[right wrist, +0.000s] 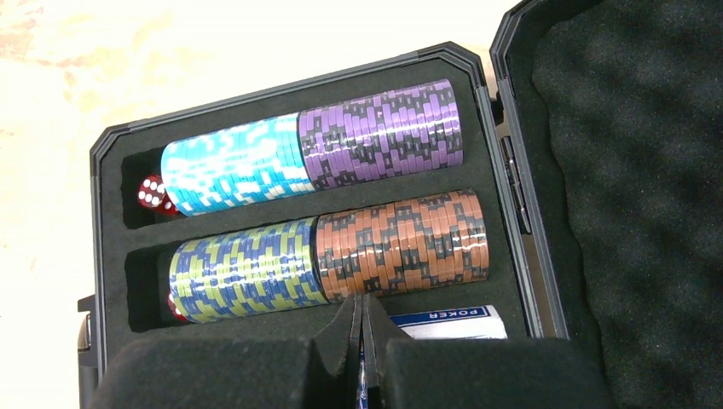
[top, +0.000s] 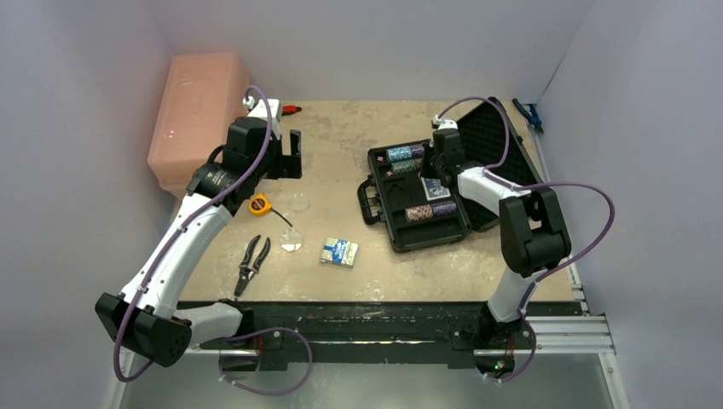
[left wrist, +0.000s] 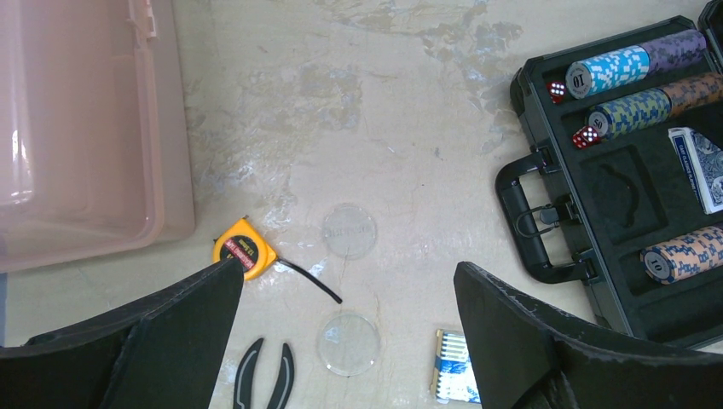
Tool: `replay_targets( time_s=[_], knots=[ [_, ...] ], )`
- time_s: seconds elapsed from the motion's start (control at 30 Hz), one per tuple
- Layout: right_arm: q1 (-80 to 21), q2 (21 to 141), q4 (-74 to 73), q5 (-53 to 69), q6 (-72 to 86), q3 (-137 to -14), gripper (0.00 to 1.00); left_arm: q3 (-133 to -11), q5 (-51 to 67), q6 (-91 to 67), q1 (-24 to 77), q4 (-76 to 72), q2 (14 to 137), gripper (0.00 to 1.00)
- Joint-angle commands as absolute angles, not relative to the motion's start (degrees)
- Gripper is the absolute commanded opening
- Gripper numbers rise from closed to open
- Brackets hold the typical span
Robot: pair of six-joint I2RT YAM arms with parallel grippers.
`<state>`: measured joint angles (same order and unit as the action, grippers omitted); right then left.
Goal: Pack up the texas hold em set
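**While the briefcase lies open, most of the set already sits inside it**

Although my right pincer (right wrist: 362, 302) is pinched fully shut, I cannot tell whether its tips touch anything. It hangs inside the briefcase (top: 401, 243), over the foam ridge between the chip rows (right wrist: 328, 268) and a blue-backed deck (right wrist: 448, 317) lying in its slot. The briefcase sits on the right of the desk (top: 384, 277), lid thrown back, handle toward the middle. Two red dice (left wrist: 556, 89) sit at the handle-side ends of those chip rows.

My left pincer (left wrist: 349, 266) stands wide and holds nothing, raised above the desk's left side near the pink bin (top: 196, 111). Beneath it lie two pale discs (left wrist: 348, 230), apart from each other, along with a yellow tape measure (left wrist: 243, 250) and black-handled pliers (left wrist: 264, 375). A blue-and-white pack of batteries lies on the desk between the nearer disc and the briefcase, touching neither.
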<state>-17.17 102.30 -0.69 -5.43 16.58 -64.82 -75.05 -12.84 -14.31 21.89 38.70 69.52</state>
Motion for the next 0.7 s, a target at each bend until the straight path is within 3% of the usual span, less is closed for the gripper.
replay_targets(
  time_s=[0.0, 0.37, 0.67],
  knots=[
    [-16.9, 103.6, -13.7, -6.3, 17.3, -59.5, 0.00, -75.5, -13.4, -13.8, 22.1, 37.6, 68.8, 0.95],
    [-16.8, 103.6, -15.2, -7.8, 20.1, -58.1, 0.00, -75.5, -13.4, -13.8, 22.1, 37.7, 69.0, 0.94],
    [-16.9, 104.6, -25.4, -7.8, 26.1, -59.7, 0.00, -75.5, -13.5, -13.8, 22.1, 37.6, 68.6, 0.94]
  ],
)
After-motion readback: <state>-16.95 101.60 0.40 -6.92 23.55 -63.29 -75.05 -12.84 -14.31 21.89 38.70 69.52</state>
